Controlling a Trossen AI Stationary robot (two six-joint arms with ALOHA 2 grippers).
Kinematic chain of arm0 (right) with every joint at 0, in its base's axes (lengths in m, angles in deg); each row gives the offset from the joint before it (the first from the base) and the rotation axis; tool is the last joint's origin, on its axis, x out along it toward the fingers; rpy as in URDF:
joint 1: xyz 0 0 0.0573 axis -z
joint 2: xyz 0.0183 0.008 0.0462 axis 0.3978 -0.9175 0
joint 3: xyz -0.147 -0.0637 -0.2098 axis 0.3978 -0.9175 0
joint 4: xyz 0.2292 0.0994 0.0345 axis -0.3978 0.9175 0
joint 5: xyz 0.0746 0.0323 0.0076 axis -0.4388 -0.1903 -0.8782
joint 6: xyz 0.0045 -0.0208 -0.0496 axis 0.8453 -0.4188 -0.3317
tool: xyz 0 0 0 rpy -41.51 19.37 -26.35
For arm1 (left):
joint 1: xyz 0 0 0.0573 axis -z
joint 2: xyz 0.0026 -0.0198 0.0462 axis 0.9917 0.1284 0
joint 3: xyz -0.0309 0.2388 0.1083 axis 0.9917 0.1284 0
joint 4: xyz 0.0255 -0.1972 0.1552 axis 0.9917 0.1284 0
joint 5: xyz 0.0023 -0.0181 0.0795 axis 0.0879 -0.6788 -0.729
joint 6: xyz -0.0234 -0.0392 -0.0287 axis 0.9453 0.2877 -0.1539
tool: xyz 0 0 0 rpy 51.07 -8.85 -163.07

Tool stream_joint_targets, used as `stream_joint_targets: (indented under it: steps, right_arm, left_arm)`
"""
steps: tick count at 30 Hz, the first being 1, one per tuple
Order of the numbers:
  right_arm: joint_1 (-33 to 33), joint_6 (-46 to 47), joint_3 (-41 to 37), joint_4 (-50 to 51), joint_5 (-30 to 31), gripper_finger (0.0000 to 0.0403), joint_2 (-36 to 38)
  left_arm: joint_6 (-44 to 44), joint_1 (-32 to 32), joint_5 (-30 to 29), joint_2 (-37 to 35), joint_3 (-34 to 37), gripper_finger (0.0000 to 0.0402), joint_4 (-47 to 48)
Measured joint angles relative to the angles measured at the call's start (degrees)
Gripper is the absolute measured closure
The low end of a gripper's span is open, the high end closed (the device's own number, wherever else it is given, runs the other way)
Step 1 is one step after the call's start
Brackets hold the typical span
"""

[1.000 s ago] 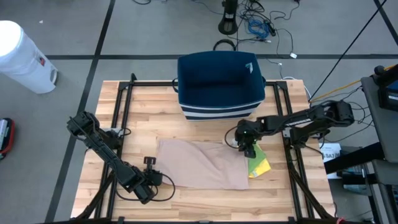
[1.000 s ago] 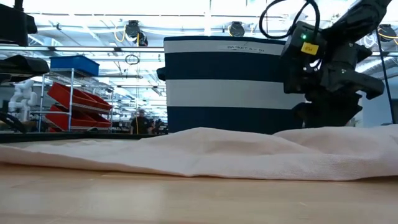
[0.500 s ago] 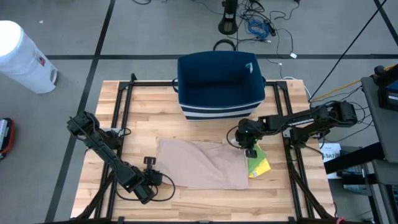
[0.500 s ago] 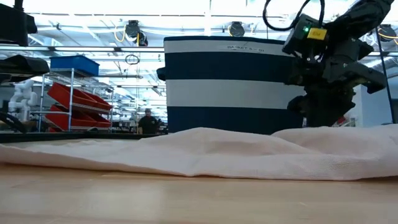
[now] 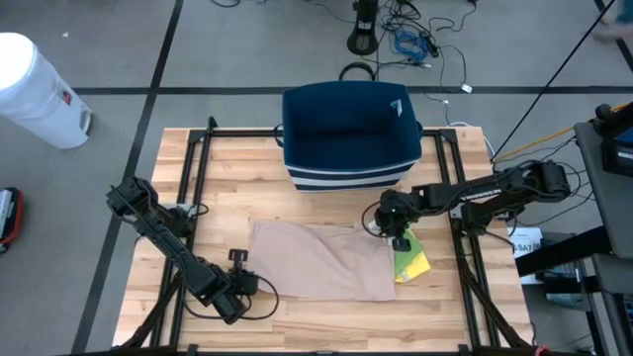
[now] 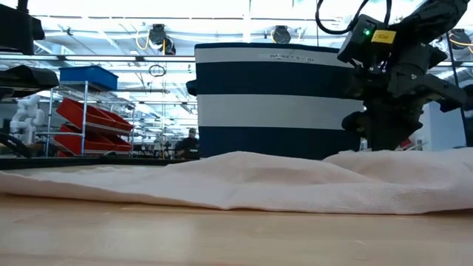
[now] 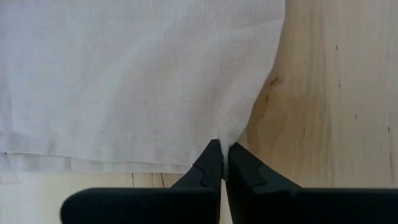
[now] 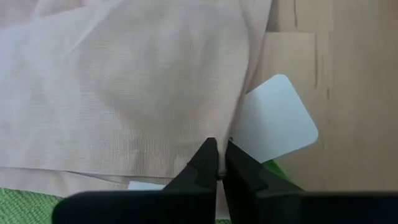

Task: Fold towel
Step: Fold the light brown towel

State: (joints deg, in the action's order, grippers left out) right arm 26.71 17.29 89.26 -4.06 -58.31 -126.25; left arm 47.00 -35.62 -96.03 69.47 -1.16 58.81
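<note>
The right pincer (image 5: 398, 240) has just snapped shut: a second ago its jaws stood wide over the far right corner of the towel (image 5: 321, 259), and now the right wrist view shows them pressed together on a pinch of the cloth's edge (image 8: 219, 160). The left pincer (image 5: 243, 284) has not changed; it is closed tight on the towel's near left corner, the fabric rising in a small ridge into the jaws (image 7: 224, 163). With two opposite corners held, the towel looks ready for its first fold, so this is likely the end of the grasping step and not yet the fold itself.

The towel lies flat and wrinkled across the near half of the table (image 5: 168, 198), its long side running left to right. Under its right end sit a yellow-green cloth (image 5: 412, 264) and a white card (image 8: 273, 124); whether the card is touching the pinched edge is hard to tell, so it may drag along on a lift. Just behind the right pincer stands a navy striped basket (image 5: 346, 138), which leaves little room on the far side. The bare wood to the left and along the near edge offers more freedom for carrying a corner across.
</note>
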Motion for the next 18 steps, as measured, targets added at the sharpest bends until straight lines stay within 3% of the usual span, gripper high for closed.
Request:
stream_joint_targets:
  steps: [8,14,18]
  right_arm:
    - [0.14,0.05,-0.04,0.28,-0.07,0.04,6.65]
    - [0.15,2.77,0.0,9.77,0.88,0.0401,12.62]
    - [0.13,3.6,0.0,9.31,1.84,0.0401,13.1]
  left_arm:
    - [0.0,0.0,0.0,0.0,0.0,0.0396,0.02]
    - [-0.11,0.0,-0.02,-0.02,0.0,0.0396,0.02]
    - [-0.38,-0.25,0.0,-0.02,0.0,0.0396,0.01]
